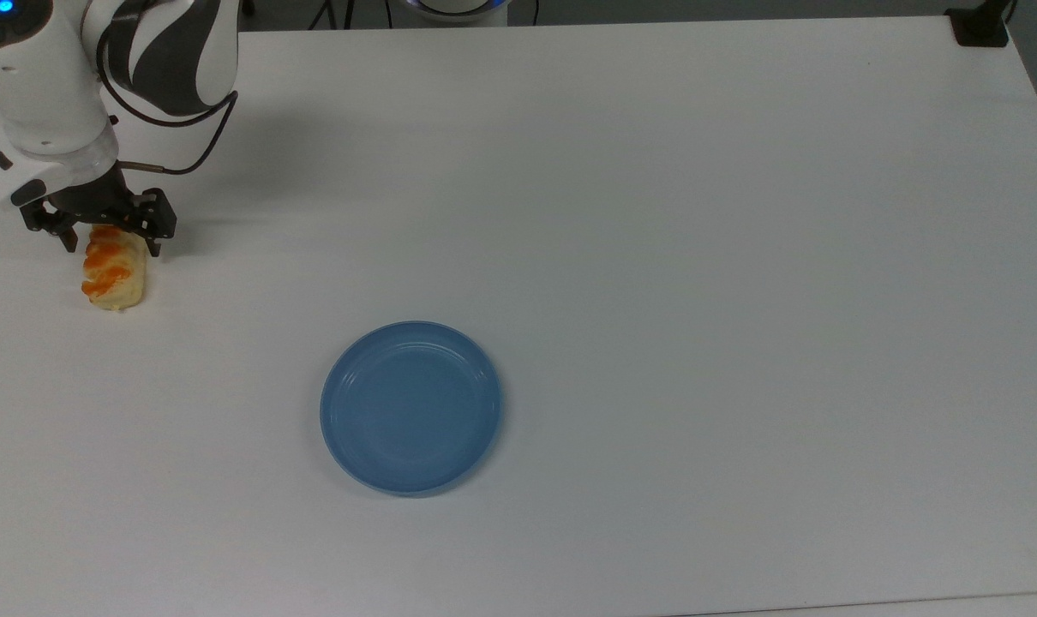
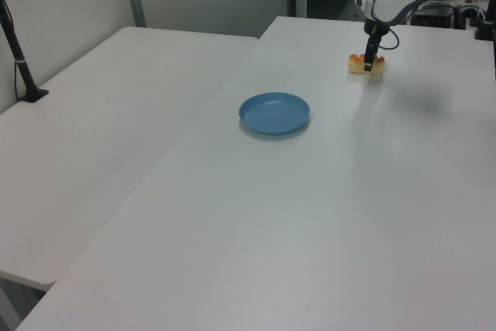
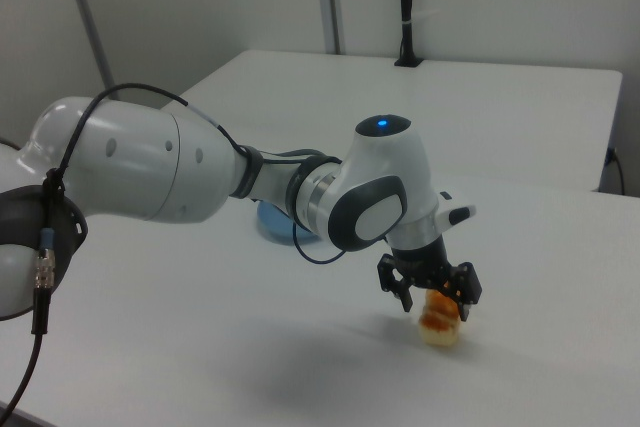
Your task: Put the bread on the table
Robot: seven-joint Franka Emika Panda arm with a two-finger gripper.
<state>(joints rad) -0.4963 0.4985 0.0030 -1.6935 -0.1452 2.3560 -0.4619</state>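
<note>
Gripper point(image 1: 107, 236) downward, fingers spread

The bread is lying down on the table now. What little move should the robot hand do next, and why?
Probably lift straight up. The bread lies on the white table, well away from the blue plate, and the gripper is open, its fingers standing either side of the bread's middle, so rising clears it without nudging.
</note>
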